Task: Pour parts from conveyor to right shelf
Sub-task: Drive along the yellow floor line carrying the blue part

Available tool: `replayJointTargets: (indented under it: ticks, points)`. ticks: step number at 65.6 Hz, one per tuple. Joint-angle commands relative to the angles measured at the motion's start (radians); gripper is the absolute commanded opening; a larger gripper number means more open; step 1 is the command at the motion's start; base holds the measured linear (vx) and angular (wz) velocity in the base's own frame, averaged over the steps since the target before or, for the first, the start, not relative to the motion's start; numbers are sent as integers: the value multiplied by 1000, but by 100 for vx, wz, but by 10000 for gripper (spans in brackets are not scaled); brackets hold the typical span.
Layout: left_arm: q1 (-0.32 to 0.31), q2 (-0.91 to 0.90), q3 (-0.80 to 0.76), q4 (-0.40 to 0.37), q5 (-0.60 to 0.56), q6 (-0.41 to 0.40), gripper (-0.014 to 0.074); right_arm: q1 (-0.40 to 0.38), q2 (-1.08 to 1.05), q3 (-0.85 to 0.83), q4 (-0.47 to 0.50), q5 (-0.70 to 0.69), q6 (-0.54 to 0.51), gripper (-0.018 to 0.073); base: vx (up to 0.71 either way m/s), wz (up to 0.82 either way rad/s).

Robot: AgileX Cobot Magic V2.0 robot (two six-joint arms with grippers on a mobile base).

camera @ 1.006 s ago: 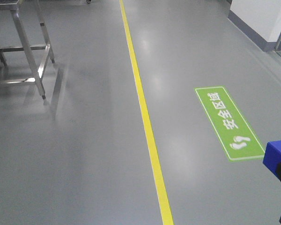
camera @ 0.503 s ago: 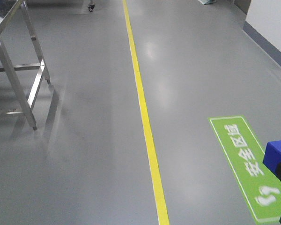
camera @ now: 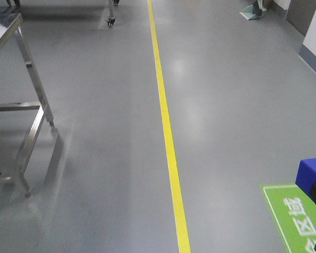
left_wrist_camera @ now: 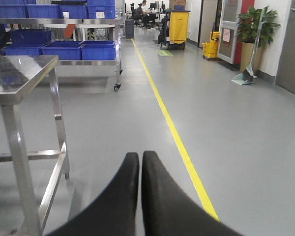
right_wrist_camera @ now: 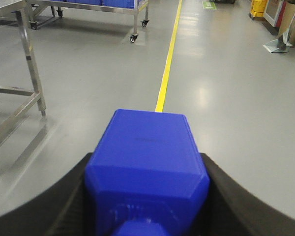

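Observation:
A bright-blue cube, the part [right_wrist_camera: 147,157], fills the right wrist view, and my right gripper [right_wrist_camera: 146,172] is shut on it, one black finger on each side. Its top corner [camera: 312,176] also shows at the right edge of the front view. My left gripper [left_wrist_camera: 140,156] is shut with nothing in it, fingertips together above the grey floor. Far ahead on the left stands a wheeled steel shelf rack [left_wrist_camera: 88,22] with large blue bins [left_wrist_camera: 64,49]. The conveyor is out of view.
A bare steel-legged table [camera: 29,84] [left_wrist_camera: 19,73] stands close on the left. A yellow line [camera: 166,132] runs ahead along the glossy grey floor. A green floor sign [camera: 295,219] lies at the lower right. A dustpan [left_wrist_camera: 246,78], plant and yellow bins line the right wall.
The floor has slid toward me: the green sign dropped to the bottom right corner, and the steel table shifted left and nearer. The blue part stays in the right gripper.

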Motion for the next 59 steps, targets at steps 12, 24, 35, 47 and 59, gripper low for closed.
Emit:
replayJointTargets:
  ticks: [12, 24, 35, 47, 59]
  points:
    - [-5, 16, -20, -8, -79, -8, -6, -1, 6, -30, -3, -78, -10, -1, 85, 1]
    - [-5, 16, -20, -8, -79, -8, -6, -1, 6, -30, -3, -78, -10, -1, 84, -1]
    - [-5, 16, -20, -8, -79, -8, -6, -1, 6, -30, -3, -78, -10, -1, 83, 1]
    - [-5, 16, -20, -8, -79, -8, -6, -1, 6, -30, -3, -78, -10, -1, 84, 0]
    - [-5, 16, -20, -8, -79, -8, -6, -1, 6, -30, -3, -78, -10, -1, 84, 2]
